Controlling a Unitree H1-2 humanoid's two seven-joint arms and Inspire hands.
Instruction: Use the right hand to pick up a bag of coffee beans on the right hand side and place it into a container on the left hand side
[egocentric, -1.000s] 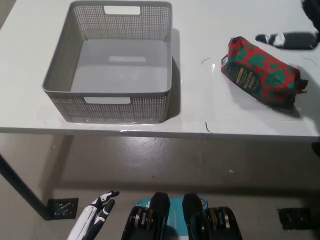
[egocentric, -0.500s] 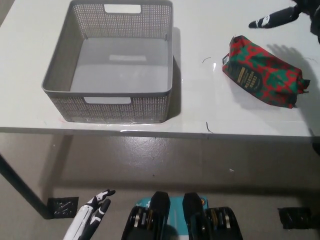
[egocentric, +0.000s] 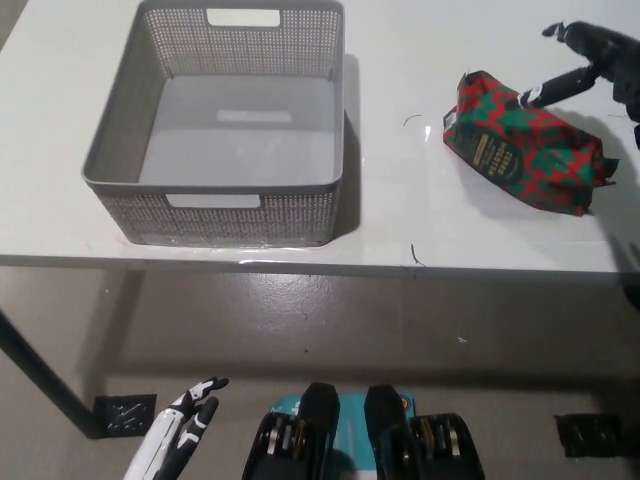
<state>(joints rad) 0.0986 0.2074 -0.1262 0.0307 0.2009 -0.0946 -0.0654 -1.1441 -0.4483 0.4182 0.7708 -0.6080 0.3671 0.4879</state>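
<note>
A red and green coffee bag (egocentric: 522, 143) with a dark label lies on its side on the white table (egocentric: 400, 220), at the right. My black right hand (egocentric: 590, 62) hovers over the bag's far right end, open with its fingers spread, one fingertip near the bag's top edge. The grey mesh container (egocentric: 226, 122) stands on the table's left part and has nothing in it. My white left hand (egocentric: 176, 440) hangs low at the bottom left, below the table, fingers apart.
The table's front edge runs across the middle of the picture, with grey floor below it. A dark table leg (egocentric: 35, 375) slants at the lower left. A bare strip of table separates the container from the bag.
My right hand has come down and toward me from beyond the bag's far side and now spreads over the bag's far right end. The bag and container have not moved.
</note>
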